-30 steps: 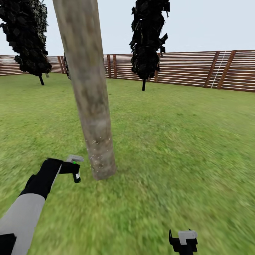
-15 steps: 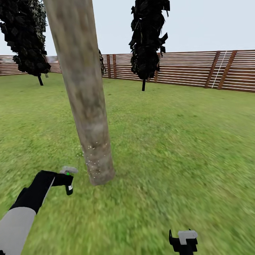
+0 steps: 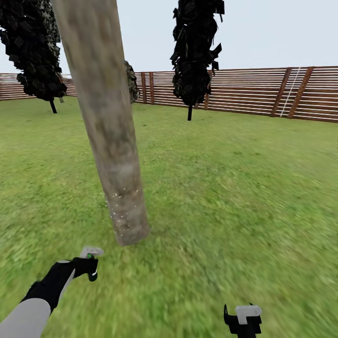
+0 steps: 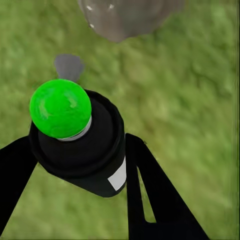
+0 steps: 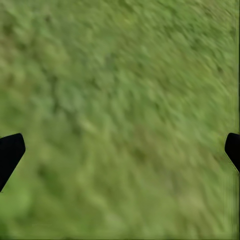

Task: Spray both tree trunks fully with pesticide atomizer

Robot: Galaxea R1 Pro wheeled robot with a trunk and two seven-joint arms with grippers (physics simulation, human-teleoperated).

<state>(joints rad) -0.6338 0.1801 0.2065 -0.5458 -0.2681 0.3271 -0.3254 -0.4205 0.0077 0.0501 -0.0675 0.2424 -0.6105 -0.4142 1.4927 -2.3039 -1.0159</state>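
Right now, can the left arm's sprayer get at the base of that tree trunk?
Probably yes: the left gripper holds the atomizer near the trunk, with only open grass between them.

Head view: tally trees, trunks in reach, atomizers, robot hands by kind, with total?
Dark-leaved background trees: 3
Near tree trunk, white specks low: 1
Pesticide atomizer: 1
Hands, left hand, right hand: 2
Total: 7

We stand on a wide green lawn [image 3: 234, 197] under a pale, even sky [image 3: 272, 33]. A brown slatted fence [image 3: 263, 91] runs along the far edge. Two dark conifers [image 3: 195, 51] rise before it, one far left, one near the middle.
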